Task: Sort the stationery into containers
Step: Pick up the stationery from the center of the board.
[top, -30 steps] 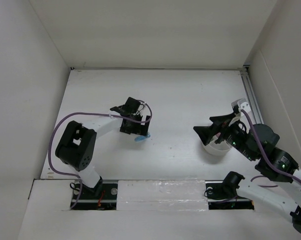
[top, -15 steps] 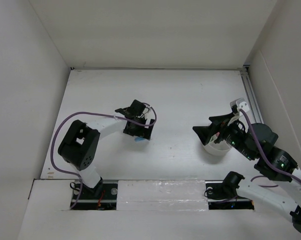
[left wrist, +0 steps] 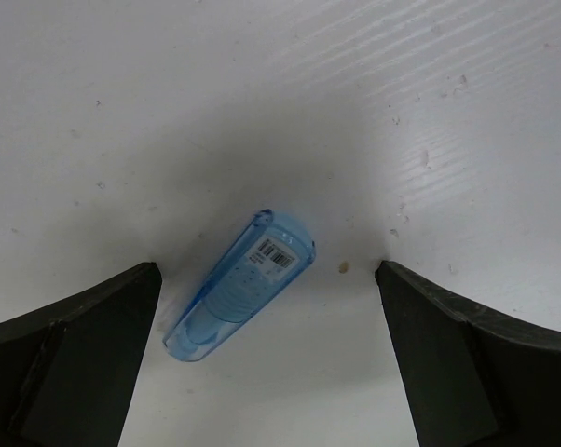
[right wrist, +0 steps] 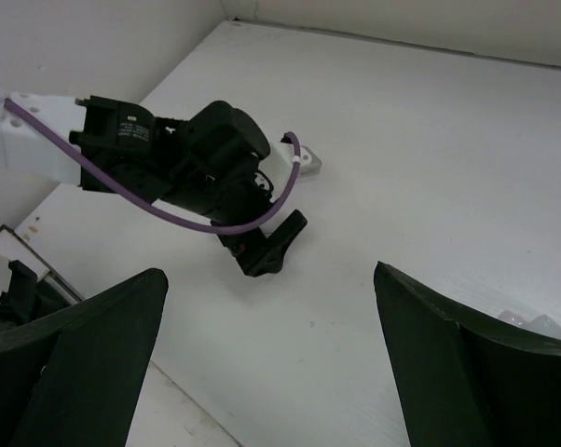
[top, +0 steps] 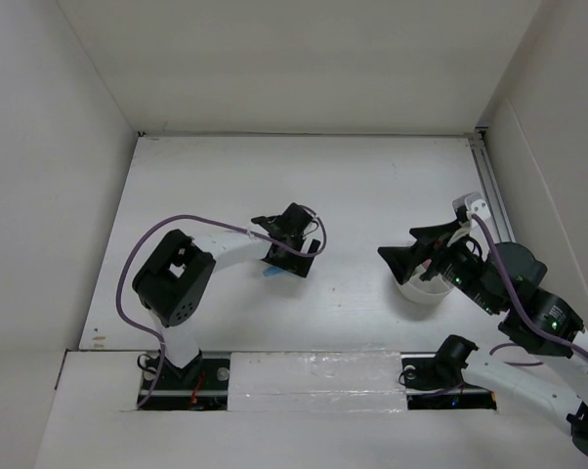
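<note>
A stubby blue marker (left wrist: 239,286) lies flat on the white table. In the left wrist view it sits between my left gripper's open fingers, nearer the left one, untouched. From above only its tip (top: 272,273) shows beside my left gripper (top: 291,256), which hovers low over it. My right gripper (top: 408,256) is open and empty, held over the round white cup (top: 423,291) at the right. The right wrist view shows the left gripper (right wrist: 262,250) across the table. A pink item shows in the cup, and clear items show at the right edge of the right wrist view.
White walls enclose the table on the left, back and right. A metal rail (top: 491,191) runs along the right edge. The arm bases stand at the near edge behind a taped strip (top: 314,379).
My left gripper has moved to the right, from left of the blue marker to over it. The marker and the right arm have not moved.
</note>
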`<state>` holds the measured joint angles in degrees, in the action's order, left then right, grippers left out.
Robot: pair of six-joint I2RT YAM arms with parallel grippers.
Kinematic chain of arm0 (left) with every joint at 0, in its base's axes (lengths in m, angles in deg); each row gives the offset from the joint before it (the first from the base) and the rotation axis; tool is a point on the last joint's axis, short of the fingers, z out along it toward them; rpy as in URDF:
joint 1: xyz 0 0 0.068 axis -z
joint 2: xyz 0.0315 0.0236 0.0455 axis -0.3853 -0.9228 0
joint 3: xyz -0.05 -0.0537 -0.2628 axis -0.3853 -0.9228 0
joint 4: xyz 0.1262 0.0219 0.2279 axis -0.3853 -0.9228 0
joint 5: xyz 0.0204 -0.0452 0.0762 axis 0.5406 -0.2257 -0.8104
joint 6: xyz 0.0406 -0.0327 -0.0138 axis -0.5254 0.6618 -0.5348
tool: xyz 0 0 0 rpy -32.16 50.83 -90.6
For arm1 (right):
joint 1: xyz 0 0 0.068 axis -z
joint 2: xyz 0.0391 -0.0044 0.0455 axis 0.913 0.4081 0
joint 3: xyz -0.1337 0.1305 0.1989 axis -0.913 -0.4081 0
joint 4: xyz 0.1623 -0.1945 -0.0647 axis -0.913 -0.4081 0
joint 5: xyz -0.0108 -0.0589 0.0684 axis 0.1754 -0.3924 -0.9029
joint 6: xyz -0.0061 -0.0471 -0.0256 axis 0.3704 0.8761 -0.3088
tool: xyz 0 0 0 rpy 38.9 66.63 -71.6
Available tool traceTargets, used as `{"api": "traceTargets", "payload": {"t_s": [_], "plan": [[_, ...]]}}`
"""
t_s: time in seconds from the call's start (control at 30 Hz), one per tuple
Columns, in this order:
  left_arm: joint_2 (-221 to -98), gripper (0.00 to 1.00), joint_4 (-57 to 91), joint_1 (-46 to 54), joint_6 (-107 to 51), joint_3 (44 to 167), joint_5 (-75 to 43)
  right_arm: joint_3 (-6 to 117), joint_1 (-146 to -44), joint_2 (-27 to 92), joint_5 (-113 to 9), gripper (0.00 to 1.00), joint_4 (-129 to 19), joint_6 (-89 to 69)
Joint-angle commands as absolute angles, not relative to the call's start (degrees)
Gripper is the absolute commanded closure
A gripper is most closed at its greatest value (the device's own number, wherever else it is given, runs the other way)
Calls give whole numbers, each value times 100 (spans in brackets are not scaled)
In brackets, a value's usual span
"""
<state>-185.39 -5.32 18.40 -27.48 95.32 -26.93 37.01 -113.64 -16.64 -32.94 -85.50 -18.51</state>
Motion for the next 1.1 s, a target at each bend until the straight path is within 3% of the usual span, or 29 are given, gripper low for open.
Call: {"api": "traceTargets", "payload": {"t_s": [0.0,0.27,0.57,0.77,1.07], "plan": [[-18975,0,-880,2023,-2468,9379,-2612,3785,-11399,-1714,-3274,2,-8247,-1852],[-19081,4,-1003,2023,-2205,9379,-2674,3733,-11399,-1714,-3274,2,-8247,-1852],[-19019,25,-1416,2023,-2143,9379,-2867,3733,-11452,-1820,-3221,3,-8353,-1852],[-19019,18,-1653,2224,-2143,9598,-2762,3733,-11452,-1820,-3221,3,-8353,-1852],[-19371,18,-2102,2638,-1941,9836,-2920,3733,-11452,-1820,-3221,3,-8300,-1852]]}}
